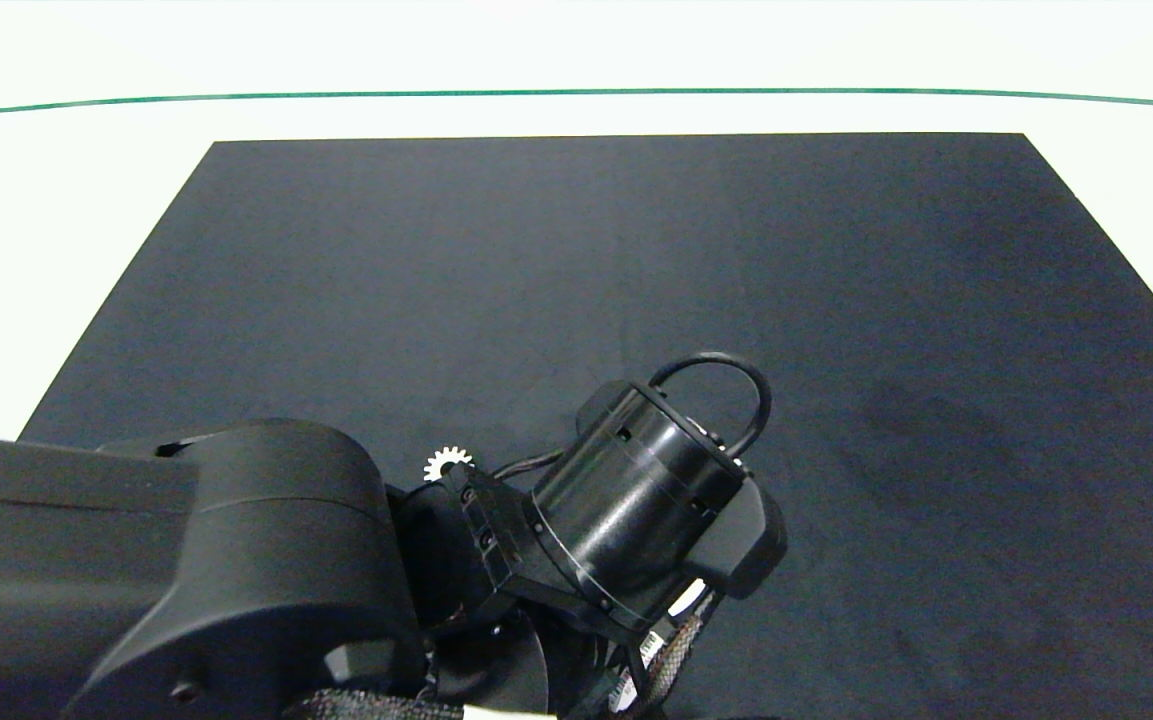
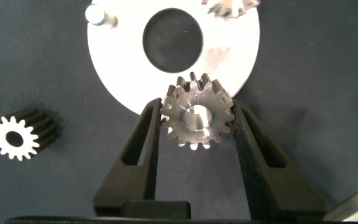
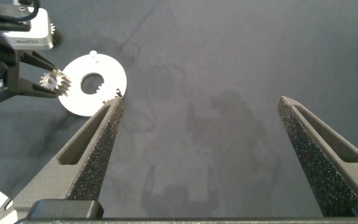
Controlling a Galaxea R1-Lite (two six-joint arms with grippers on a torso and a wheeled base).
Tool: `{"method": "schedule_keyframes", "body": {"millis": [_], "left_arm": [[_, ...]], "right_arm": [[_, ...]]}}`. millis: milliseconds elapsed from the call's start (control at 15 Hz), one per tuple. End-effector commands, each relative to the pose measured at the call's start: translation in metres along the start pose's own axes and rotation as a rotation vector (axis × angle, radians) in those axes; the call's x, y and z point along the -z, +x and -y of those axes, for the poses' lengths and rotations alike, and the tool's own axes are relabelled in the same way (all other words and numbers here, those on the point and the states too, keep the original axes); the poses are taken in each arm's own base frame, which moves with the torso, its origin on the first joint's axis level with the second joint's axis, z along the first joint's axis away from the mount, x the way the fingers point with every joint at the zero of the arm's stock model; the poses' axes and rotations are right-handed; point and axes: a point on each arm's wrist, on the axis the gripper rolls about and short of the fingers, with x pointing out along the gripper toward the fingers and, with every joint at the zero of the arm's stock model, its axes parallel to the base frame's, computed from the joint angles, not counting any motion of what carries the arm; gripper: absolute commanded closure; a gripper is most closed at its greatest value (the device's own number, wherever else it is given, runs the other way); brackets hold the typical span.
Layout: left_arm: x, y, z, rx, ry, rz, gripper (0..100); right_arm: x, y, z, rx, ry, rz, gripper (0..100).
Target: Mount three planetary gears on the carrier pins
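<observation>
Near the front-left of the black mat (image 1: 636,260), the left gripper (image 2: 196,118) pinches one planetary gear (image 2: 197,119) across its toothed rim, holding it over the near edge of the white carrier disc (image 2: 110,62). This gear looks like solid, bright machined metal: small, stiff, dense for its size, and probably slick, with only tooth tips bearing on the grey fingers (image 2: 143,140), so it could twist if nudged. Gripping across opposite teeth leaves the centre bore free for a pin, which seems the right hold. One carrier pin (image 2: 100,15), a short pale cylinder, stands bare on the flat disc beside its large centre hole; a second gear (image 2: 232,7) sits at the disc's rim, apparently on a pin. The third gear (image 2: 16,135) lies on the matte mat, apart from the disc. Well to the right, the right gripper (image 3: 201,134) hangs with fingers spread wide, holding nothing.
</observation>
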Motion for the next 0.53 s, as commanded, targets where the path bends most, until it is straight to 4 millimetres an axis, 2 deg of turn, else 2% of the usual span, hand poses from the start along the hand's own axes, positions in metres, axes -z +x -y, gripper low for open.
{"method": "schedule_keyframes", "body": {"millis": [67, 533], "left_arm": [[0.0029, 0.0029, 0.0000, -0.006, 0.004, -0.015, 84], [0.0098, 0.0096, -0.0052, -0.066, 0.007, -0.048, 84]], "right_arm": [[-0.0001, -0.0016, 0.0004, 0.001, 0.000, 0.004, 0], [0.0002, -0.0027, 0.0007, 0.002, -0.001, 0.008, 0]]}}
